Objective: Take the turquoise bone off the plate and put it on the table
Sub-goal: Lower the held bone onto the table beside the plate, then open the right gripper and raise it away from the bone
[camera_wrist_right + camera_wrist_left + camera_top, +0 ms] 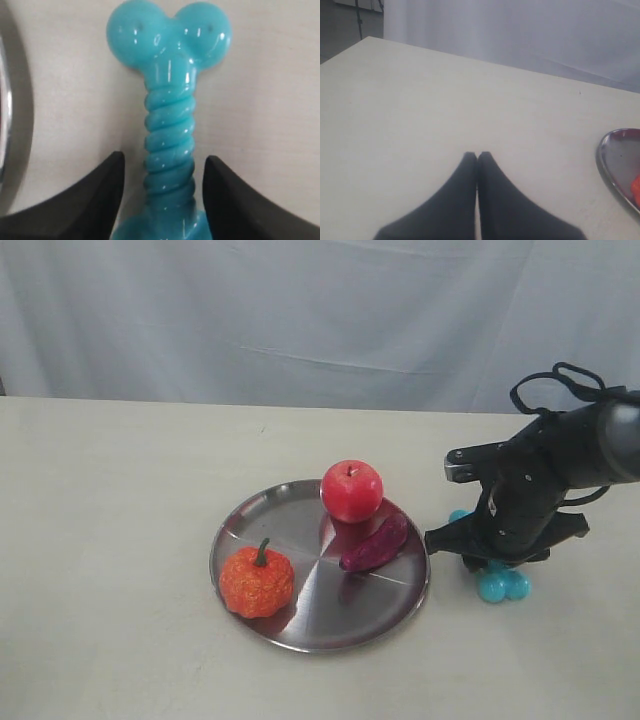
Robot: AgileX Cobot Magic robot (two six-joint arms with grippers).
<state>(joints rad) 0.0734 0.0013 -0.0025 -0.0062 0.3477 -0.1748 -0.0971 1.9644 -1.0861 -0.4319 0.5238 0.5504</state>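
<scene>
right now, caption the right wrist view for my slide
Open right gripper straddling the turquoise bone on the table beside the plate.

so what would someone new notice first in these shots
The turquoise bone lies on the table just right of the plate, with the right gripper open astride its ribbed shaft. The shiny plate holds a red apple at its far edge, an orange pumpkin at its near left and a purple sweet potato.
</scene>
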